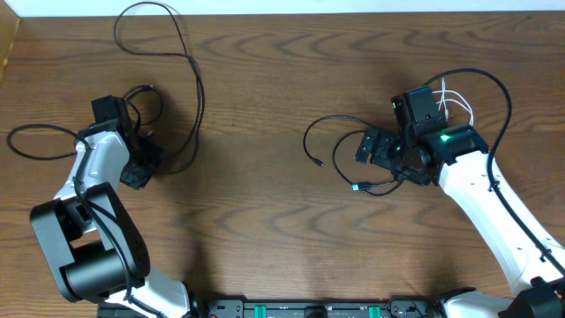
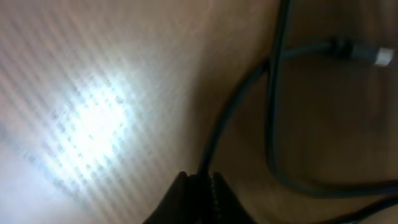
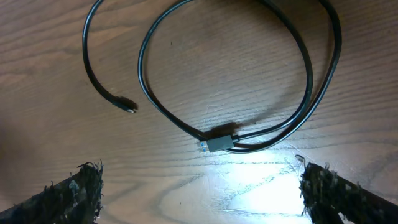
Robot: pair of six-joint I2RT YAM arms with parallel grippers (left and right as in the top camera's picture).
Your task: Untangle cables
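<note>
One long black cable (image 1: 196,79) runs in loose loops across the left half of the table. My left gripper (image 1: 146,163) is shut on a strand of it, which shows pinched between the fingertips (image 2: 202,179) in the left wrist view, with the cable (image 2: 271,93) and a small plug (image 2: 373,56) beyond. A second black cable (image 1: 306,140) lies in a loop at centre right. My right gripper (image 1: 364,147) is open and empty just above it. In the right wrist view, its fingers (image 3: 200,174) are spread wide short of the loop (image 3: 308,74) and its USB plug (image 3: 217,143). A white cable (image 1: 455,99) lies behind the right arm.
Thick black wires (image 1: 508,97) run from the arms, one arching over the right arm and one at the far left (image 1: 31,131). The wooden table (image 1: 265,230) extends to the back edge. The second black cable's small end plug (image 3: 129,107) lies apart on the wood.
</note>
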